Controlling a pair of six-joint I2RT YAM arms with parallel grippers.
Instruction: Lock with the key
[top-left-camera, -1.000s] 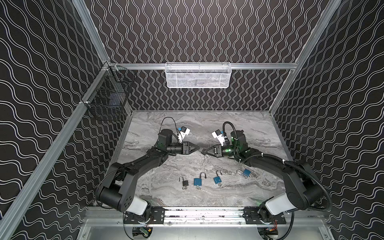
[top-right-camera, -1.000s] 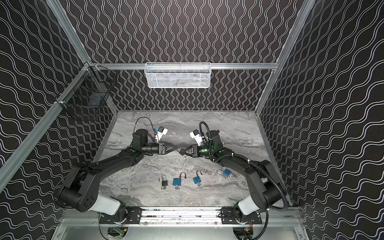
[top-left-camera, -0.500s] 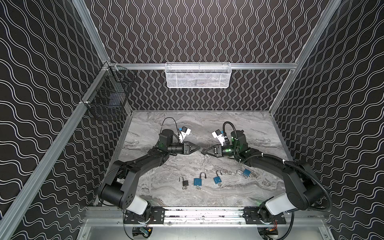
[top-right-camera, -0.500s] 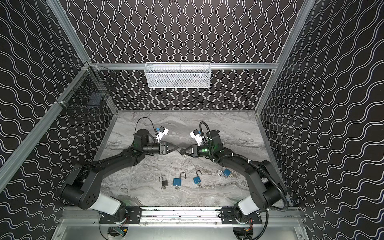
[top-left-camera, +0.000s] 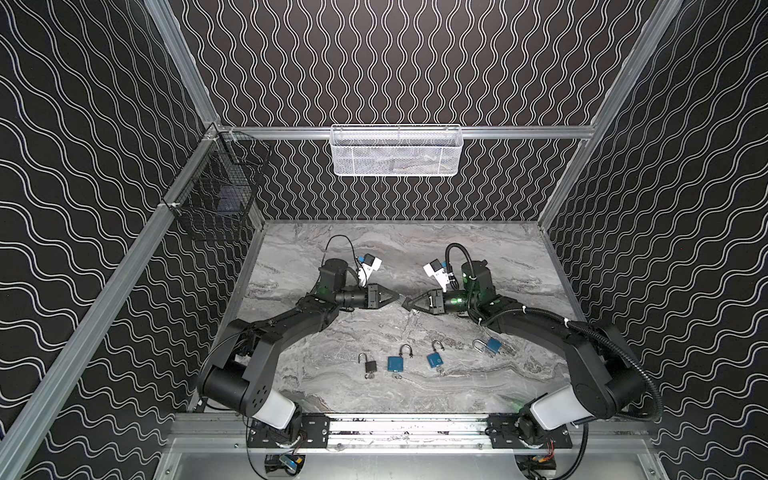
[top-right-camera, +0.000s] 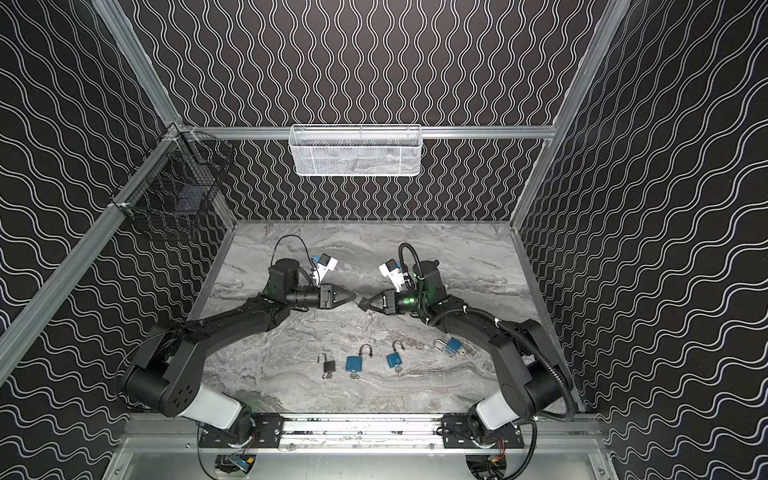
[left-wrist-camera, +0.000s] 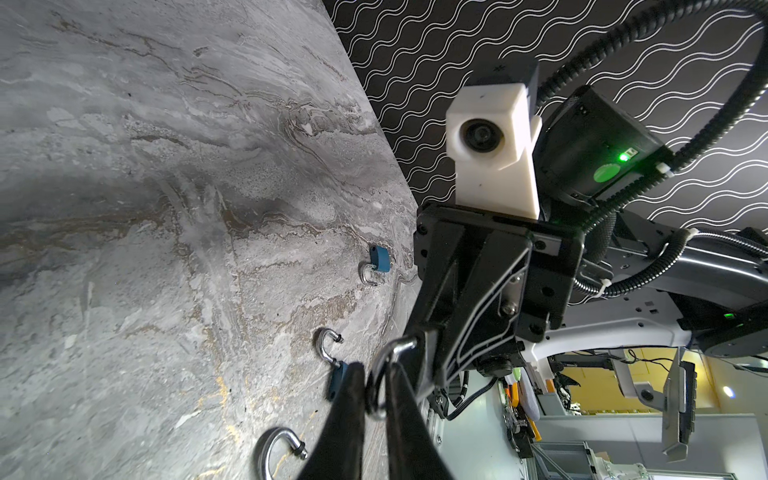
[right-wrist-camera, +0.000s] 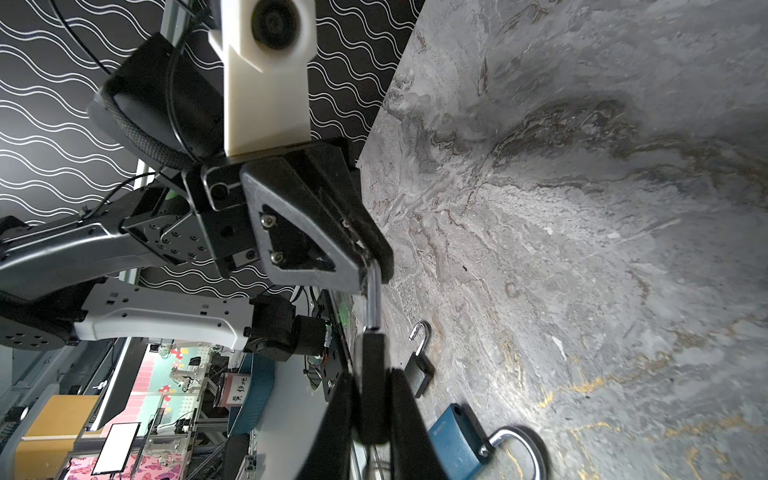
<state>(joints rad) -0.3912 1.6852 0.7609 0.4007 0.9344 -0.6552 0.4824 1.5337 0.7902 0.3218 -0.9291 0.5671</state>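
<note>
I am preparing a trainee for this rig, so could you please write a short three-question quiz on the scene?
1. True or false: the right pincer grips the held padlock by its dark body.
2. How many loose padlocks lie on the table? A two, B four, C six.
3. Fill in: the left pincer grips the held padlock by its ____.
Key: 1 true; 2 B; 3 shackle.
</note>
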